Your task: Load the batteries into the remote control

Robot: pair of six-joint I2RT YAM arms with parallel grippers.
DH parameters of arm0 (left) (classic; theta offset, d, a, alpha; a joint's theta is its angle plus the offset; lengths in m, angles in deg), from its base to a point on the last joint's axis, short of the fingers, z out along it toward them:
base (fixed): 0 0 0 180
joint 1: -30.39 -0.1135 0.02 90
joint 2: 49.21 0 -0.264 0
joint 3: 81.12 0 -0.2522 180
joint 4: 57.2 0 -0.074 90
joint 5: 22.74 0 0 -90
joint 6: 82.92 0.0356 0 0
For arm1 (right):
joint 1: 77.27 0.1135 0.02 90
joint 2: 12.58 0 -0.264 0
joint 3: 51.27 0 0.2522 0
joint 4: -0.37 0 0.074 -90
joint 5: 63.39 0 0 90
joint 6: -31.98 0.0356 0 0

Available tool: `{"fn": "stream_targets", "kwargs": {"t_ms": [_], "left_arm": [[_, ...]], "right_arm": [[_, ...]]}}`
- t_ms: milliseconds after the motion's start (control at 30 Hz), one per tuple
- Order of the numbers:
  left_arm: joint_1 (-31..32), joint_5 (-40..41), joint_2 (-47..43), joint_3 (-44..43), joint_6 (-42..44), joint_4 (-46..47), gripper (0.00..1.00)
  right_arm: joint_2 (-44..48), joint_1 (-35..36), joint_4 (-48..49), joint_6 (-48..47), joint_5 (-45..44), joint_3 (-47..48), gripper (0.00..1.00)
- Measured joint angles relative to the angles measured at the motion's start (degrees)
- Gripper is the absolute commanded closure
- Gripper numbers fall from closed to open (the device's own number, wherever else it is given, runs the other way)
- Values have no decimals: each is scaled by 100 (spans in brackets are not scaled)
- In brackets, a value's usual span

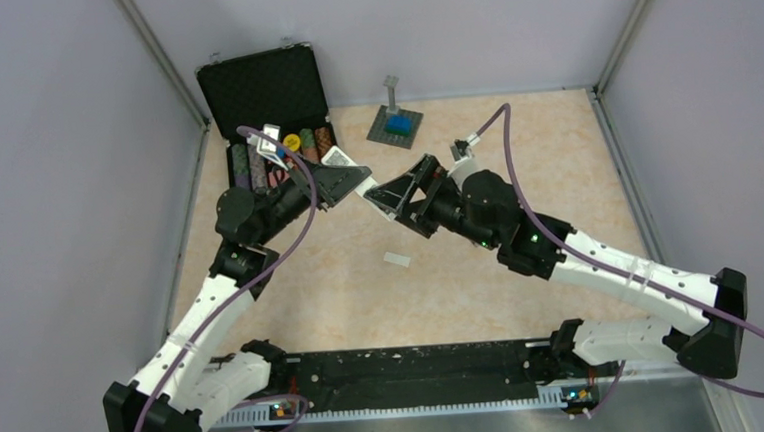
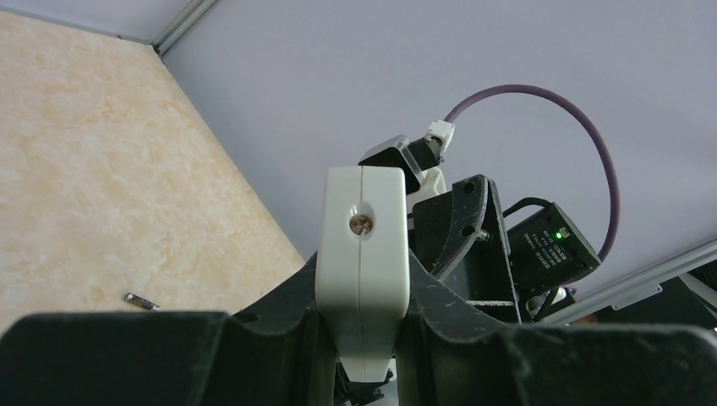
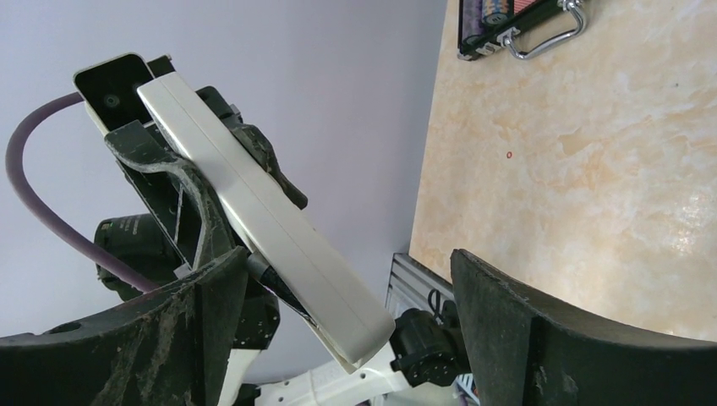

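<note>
We're looking at the remote control (image 2: 362, 254) getting held up in the air, left gripper (image 2: 362, 304) pinching it by its broad faces. The right gripper (image 3: 342, 288) is hanging spread wide just by its free end. One battery (image 2: 141, 300) is lying down on the table (image 2: 76, 169), well apart.

Remote (image 3: 262, 211): slim white plastic bar, seam along its narrow side, one screw in the end face. Held off the table, clamped on its broad faces by the left gripper (image 2: 362, 315), slanting from 11 to 5 o'clock in the right wrist view. One battery (image 2: 141, 300): small, dark, lying flat on the table (image 2: 101, 186) at the remote's 8 o'clock, well apart.
</note>
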Motion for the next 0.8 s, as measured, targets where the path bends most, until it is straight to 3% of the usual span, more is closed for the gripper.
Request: {"fn": "stream_targets", "kwargs": {"t_ms": [800], "left_arm": [[2,87,-48,26,17,-380,100]], "right_arm": [[-13,-98,490,302,251,-302,39]]}}
